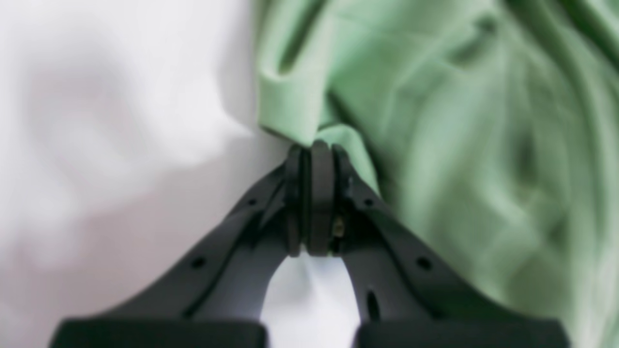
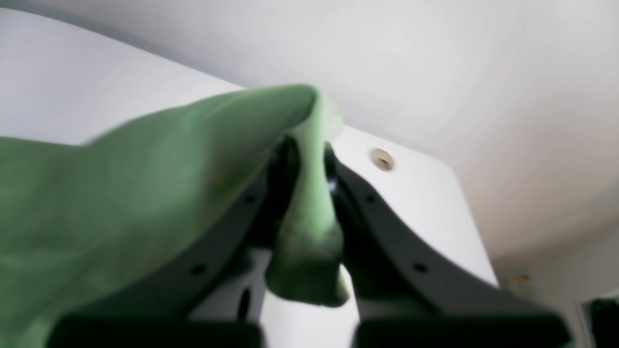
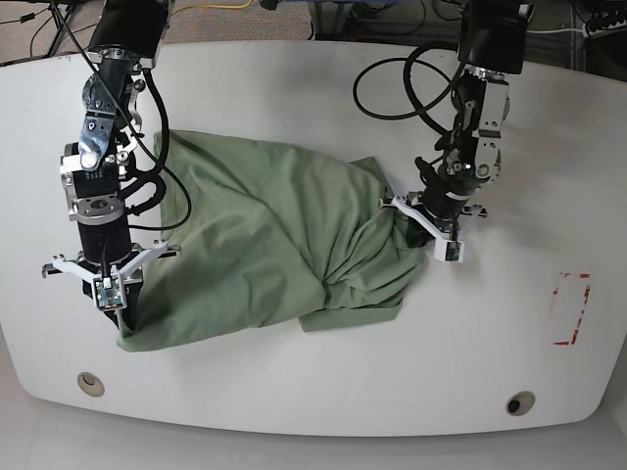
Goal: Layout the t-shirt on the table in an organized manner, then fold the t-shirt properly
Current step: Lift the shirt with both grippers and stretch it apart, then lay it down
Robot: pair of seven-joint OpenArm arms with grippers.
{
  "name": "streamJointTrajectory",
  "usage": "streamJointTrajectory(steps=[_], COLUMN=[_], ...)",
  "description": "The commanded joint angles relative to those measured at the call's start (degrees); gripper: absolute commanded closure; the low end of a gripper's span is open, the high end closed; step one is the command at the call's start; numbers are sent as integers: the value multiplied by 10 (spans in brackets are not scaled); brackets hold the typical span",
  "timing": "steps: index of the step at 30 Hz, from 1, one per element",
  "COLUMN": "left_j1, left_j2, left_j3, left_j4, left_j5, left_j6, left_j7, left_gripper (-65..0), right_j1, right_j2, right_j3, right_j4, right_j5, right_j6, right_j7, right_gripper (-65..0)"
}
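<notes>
Left claw [image 1: 314,150] pinches the t-shirt [image 3: 265,245] edge mid-right of frame, right claw [image 2: 307,159] grips its lower-left corner; I'd draw them apart evenly, low over the white surface [image 3: 323,392], to flatten it.

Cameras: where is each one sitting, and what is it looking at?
Left wrist: rides the left arm, looks along its shut left claw pinching the t-shirt edge above the table.
Right wrist: rides the right arm, looks along the right claw, shut on cloth; a grommet hole shows.
Base: overhead, looking down on both arms.
Shared: the green t-shirt and white table appear in all.
</notes>
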Motion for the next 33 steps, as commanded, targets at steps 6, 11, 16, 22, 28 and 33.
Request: streamJointTrajectory(steps=[6, 11, 16, 22, 28, 33], left_j1=[-15, -42, -75, -131, -197, -245], left_j2=[-27, -46, -43, -46, -46, -54], left_j3=[-62, -94, -147, -180, -203, -205], left_j4=[92, 145, 181, 226, 249, 256], left_j5=[-2, -3, -18, -54, -55, -54], left_j6=[-3, -3, -3, -3, -3, -3], left_j7=[-15, 36, 90, 143, 193, 200], left_gripper=[0, 0, 0, 0, 0, 0], right_j1=[66, 110, 161, 228, 282, 325], right_j2=[-8, -4, -4, 0, 28, 39], right_j3=[-9, -8, -9, -20, -47, -55], right_j4=[-10, -31, -60, -104, -132, -136], right_j5=[-34, -51, -86, -108, -108, -108], right_j6=[3, 3, 4, 5, 31, 51], right_j7=[27, 26, 26, 26, 26, 25], right_gripper=[-2, -2, -2, -3, -3, -3])
